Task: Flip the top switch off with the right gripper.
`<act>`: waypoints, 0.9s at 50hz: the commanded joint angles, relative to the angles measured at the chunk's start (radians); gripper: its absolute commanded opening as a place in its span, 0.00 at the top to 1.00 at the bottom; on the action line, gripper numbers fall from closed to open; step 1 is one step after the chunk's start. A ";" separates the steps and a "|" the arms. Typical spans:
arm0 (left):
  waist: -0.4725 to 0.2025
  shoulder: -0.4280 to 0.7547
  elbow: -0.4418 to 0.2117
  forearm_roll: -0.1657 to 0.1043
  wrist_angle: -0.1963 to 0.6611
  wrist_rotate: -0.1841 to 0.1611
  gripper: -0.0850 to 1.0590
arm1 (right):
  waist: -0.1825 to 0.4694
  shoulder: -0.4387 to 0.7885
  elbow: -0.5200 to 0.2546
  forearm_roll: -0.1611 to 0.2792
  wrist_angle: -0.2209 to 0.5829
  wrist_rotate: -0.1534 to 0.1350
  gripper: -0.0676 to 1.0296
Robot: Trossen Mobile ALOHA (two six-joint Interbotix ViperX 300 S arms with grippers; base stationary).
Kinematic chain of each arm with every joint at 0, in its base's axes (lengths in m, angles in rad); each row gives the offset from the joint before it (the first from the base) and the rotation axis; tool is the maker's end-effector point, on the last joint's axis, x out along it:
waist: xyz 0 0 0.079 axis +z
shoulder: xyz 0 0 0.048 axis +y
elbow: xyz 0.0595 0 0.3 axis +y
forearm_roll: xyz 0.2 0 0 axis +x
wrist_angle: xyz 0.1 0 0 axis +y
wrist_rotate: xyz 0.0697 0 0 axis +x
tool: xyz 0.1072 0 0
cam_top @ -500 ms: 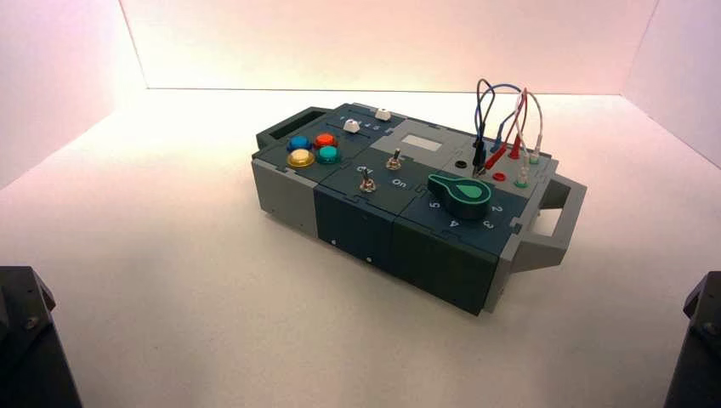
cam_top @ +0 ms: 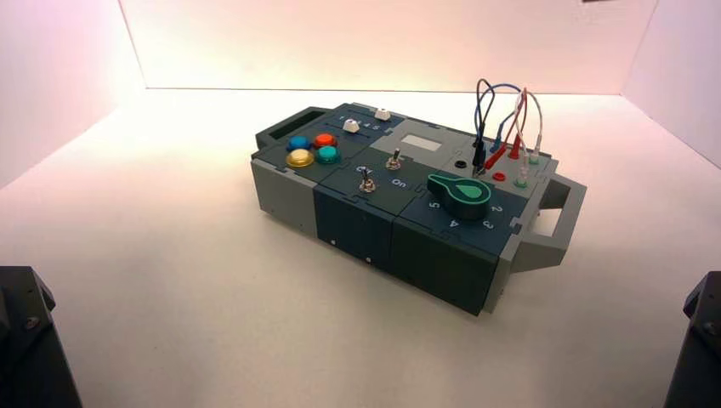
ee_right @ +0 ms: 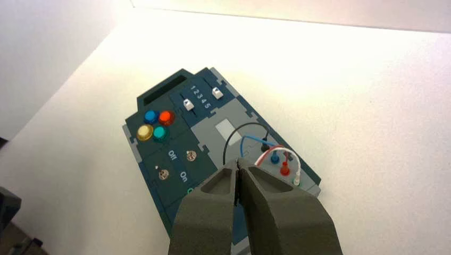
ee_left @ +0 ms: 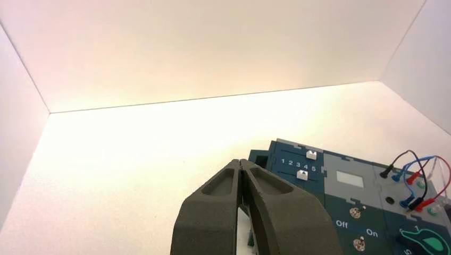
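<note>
The top switch (cam_top: 394, 161) is a small silver toggle on the dark-blue panel, next to the pale-grey display window (cam_top: 421, 143). The right wrist view shows it (ee_right: 191, 155) from above, beside the lettering "Off". Its twin toggle (ee_right: 164, 173) stands nearer the box's front edge. My right gripper (ee_right: 237, 161) is shut with nothing in it and is held high and back, short of the box, far from the switch. My left gripper (ee_left: 242, 163) is shut too, held back off the box's left end. Both arms sit at the near corners in the high view.
The box (cam_top: 357, 221) stands turned on the white table. It carries several coloured buttons (cam_top: 312, 150), two white sliders (cam_top: 351, 126), a green knob (cam_top: 460, 192) and looped wires (cam_top: 506, 119) rising above its right end. White walls enclose the table.
</note>
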 commanded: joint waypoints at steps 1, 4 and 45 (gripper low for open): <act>-0.005 0.071 -0.035 0.000 0.003 0.000 0.95 | 0.006 0.035 -0.049 0.009 0.015 -0.002 0.96; -0.005 0.135 -0.058 0.000 0.021 0.000 0.95 | 0.005 0.055 -0.054 0.018 0.031 -0.002 0.96; -0.087 1.049 -0.632 0.003 0.101 0.069 0.95 | 0.006 0.265 -0.156 0.229 0.318 -0.003 0.96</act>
